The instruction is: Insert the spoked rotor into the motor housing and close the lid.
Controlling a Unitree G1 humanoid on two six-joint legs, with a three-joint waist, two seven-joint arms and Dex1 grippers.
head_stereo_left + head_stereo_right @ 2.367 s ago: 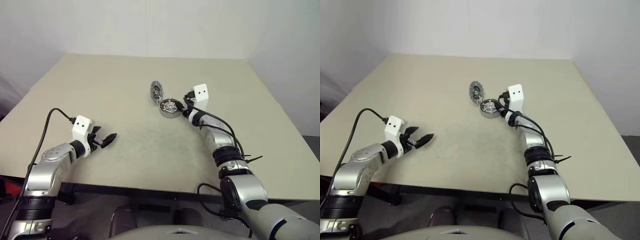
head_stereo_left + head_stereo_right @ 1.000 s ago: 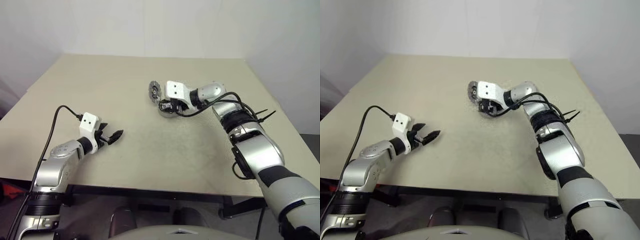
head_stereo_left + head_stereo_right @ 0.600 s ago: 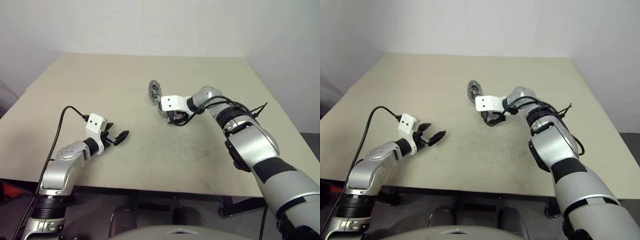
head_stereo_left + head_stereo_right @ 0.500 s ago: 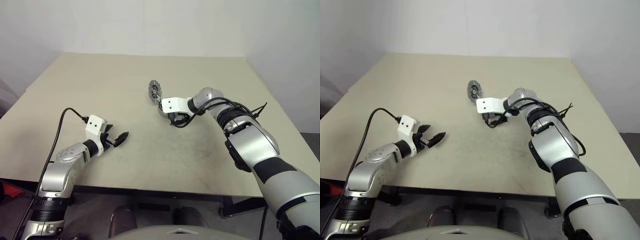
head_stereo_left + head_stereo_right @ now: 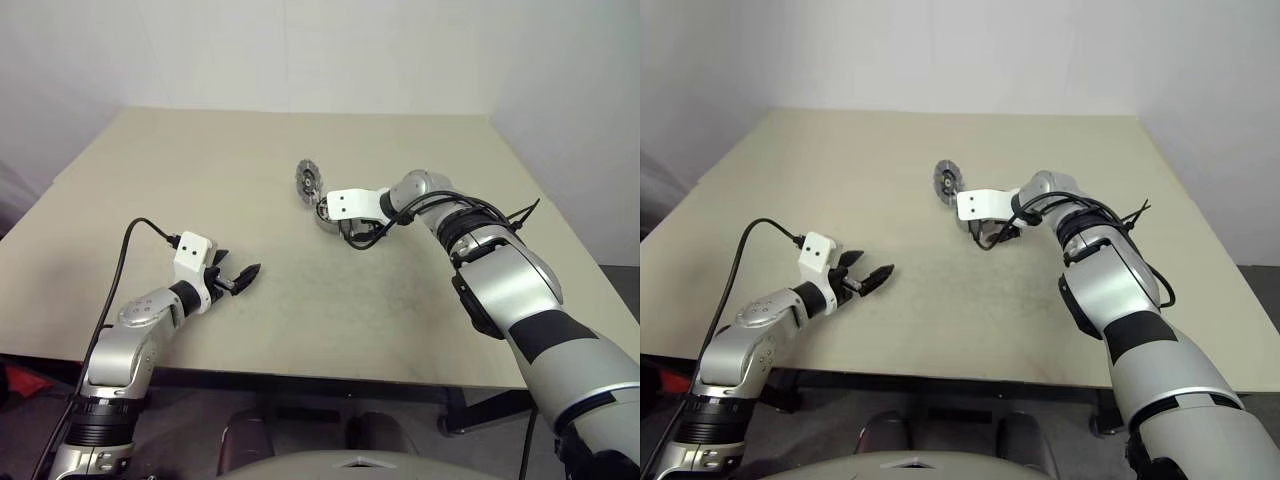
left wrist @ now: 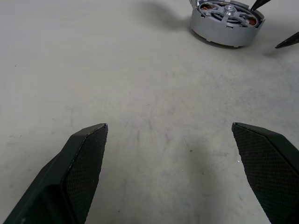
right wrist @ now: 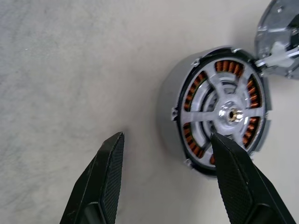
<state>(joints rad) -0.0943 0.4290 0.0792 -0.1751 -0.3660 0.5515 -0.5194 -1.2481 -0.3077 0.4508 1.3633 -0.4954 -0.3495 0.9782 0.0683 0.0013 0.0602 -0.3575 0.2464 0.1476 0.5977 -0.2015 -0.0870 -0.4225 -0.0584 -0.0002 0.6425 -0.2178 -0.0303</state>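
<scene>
Right arm: swings over from beside the housing [image 7: 219, 116] to above it, elbow raised.
Right gripper [image 7: 168, 154]: now points down, fingers apart.
Left gripper [image 5: 240, 275]: shifts slightly inward.

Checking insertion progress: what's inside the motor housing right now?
The spoked rotor sits in the motor housing, silver spokes and hub over copper windings. Whether it's fully seated can't be told; one right gripper fingertip hides part of the rim. The lid is open, still hinged to it.

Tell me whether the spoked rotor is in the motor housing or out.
In. The right wrist view shows the spoked rotor seated inside the motor housing, its silver spokes lying over the copper windings.
</scene>
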